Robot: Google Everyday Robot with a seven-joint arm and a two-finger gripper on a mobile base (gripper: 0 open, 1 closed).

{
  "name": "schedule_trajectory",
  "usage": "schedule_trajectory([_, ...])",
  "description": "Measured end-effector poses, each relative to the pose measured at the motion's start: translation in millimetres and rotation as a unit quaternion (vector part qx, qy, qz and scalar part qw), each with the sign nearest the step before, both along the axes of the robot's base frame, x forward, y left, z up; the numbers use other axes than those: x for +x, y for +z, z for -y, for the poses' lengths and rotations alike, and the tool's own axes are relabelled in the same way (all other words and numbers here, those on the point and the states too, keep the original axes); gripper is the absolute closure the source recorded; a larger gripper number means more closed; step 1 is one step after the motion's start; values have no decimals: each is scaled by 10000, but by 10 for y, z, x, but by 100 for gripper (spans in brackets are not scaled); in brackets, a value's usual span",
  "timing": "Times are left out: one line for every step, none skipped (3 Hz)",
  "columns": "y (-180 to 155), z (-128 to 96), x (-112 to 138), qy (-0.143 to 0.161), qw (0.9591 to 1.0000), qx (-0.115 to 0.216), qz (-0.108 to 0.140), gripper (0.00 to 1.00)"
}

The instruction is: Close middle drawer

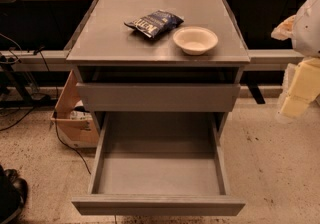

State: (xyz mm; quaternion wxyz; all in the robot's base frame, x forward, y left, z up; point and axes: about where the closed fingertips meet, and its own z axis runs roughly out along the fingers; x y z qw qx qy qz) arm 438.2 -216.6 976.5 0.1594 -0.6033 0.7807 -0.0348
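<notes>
The middle drawer (158, 205) of the grey cabinet (100, 43) is pulled far out toward me. Its long side walls and bare grey floor show, and it holds nothing. Its flat, handleless front panel is near the bottom edge of the view. Above it, the top drawer (158, 97) stands out a little from the cabinet. The lowest drawer is hidden under the open one. My gripper (298, 93) is a pale, blurred shape at the right edge. It is off to the right of the cabinet, higher than the cabinet top, and touches nothing.
A dark blue chip bag (154, 22) and a white bowl (195, 40) lie on the cabinet top. A cardboard box (75, 118) and cables sit on the floor to the left. A dark object (11, 193) is at the lower left corner. Benches run behind.
</notes>
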Motion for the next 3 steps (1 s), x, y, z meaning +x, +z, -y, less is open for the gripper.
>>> schedule_trajectory([0,0,0,0,10000,0,0,0])
schedule_trajectory([-207,-9,21,7,10000,4,25,0])
schedule_trajectory([-946,72,76,91,10000,7,-36,0])
